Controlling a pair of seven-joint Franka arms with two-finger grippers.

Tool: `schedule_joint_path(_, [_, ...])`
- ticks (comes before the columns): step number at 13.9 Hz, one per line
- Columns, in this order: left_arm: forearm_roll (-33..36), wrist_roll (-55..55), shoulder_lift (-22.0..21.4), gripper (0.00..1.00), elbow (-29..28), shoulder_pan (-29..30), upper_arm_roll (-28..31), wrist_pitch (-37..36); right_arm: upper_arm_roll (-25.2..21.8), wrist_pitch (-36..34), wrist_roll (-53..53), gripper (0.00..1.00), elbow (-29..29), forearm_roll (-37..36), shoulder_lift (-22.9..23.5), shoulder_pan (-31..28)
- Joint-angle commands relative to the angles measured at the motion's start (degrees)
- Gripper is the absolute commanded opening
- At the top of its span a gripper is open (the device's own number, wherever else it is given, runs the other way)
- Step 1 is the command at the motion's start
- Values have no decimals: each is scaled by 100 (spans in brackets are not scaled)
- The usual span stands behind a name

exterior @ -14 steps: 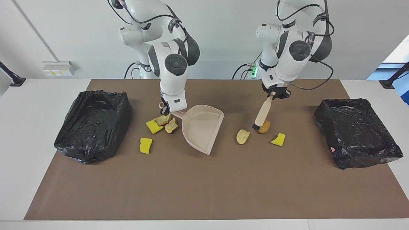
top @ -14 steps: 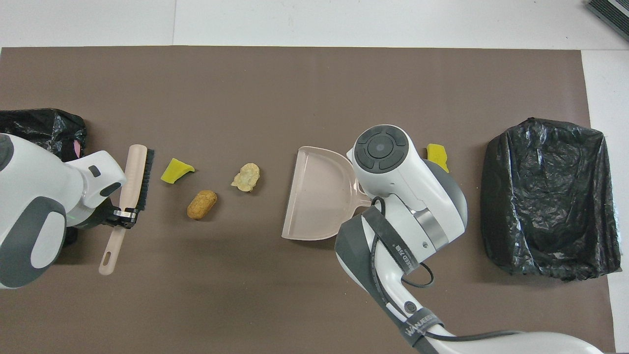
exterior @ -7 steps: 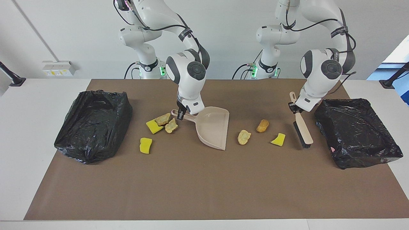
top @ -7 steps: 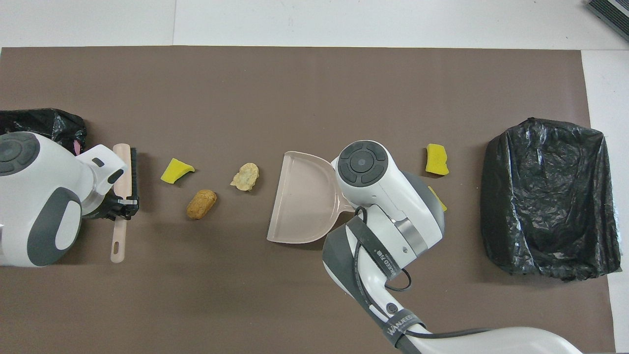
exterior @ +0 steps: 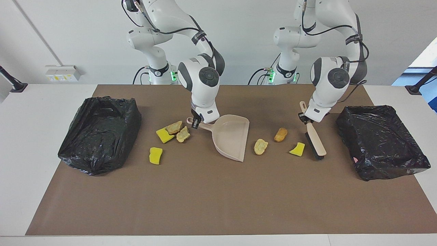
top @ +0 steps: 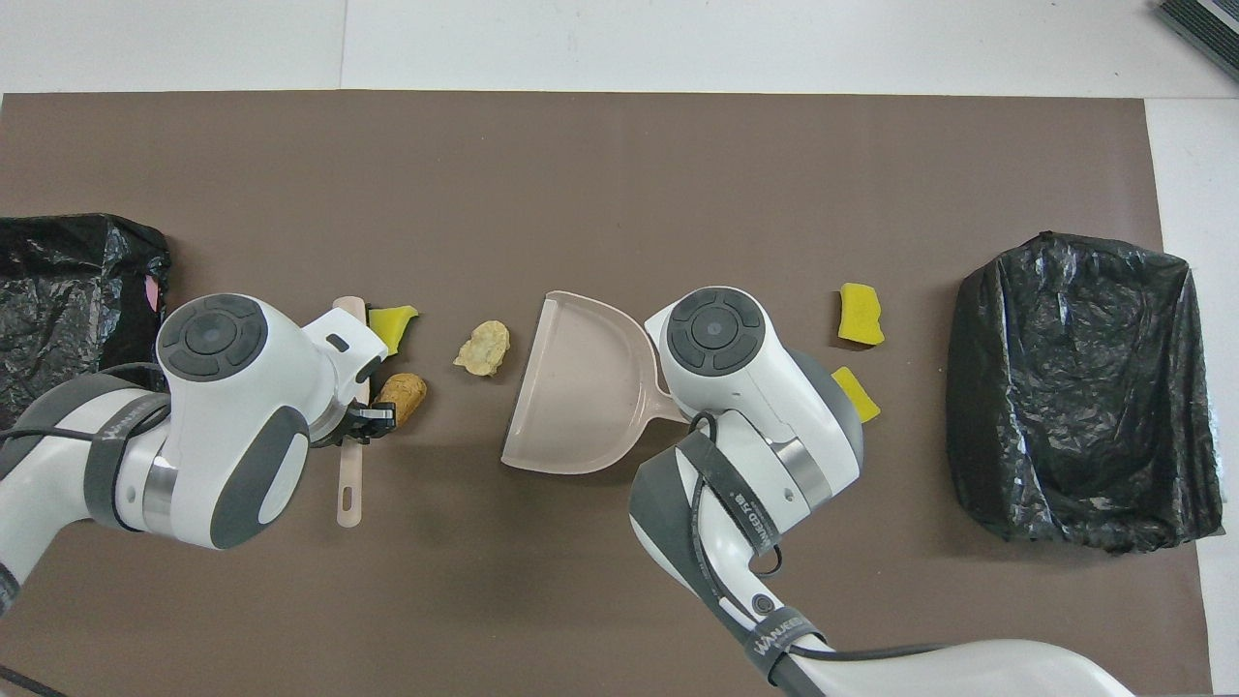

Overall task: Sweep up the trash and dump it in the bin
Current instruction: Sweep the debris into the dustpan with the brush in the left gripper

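Note:
My right gripper (exterior: 195, 123) is shut on the handle of the beige dustpan (exterior: 230, 136) (top: 571, 387), whose open mouth faces a tan lump (exterior: 260, 146) (top: 482, 347) lying just outside it. My left gripper (exterior: 305, 118) (top: 370, 418) is shut on the handle of the beige brush (exterior: 315, 145), its black bristles down beside a yellow sponge bit (exterior: 297, 149) (top: 392, 319). A brown lump (exterior: 280, 134) (top: 402, 397) lies between them. More trash lies by the dustpan's handle: a yellow sponge bit (exterior: 164, 135), two tan lumps (exterior: 174, 127) and a lone sponge bit (exterior: 156, 155).
Two bins lined with black bags stand on the brown mat (exterior: 218, 198), one at the right arm's end (exterior: 99, 133) (top: 1074, 387) and one at the left arm's end (exterior: 382, 140) (top: 68, 290). White table shows around the mat.
The left arm has carried the brush from beside the bin in toward the yellow sponge bit. The right arm has shifted and turned the dustpan closer to the tan lump.

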Motion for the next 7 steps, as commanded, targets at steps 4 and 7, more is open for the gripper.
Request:
schedule_joint_path(4, [-659, 301, -41, 0, -6, -1005, 37, 112, 16, 11, 54, 0, -93, 100, -42, -49])
schedule_joint_path(7, [-835, 433, -59, 0, 38, -1533, 2, 104, 7, 2, 37, 0, -93, 91, -42, -58])
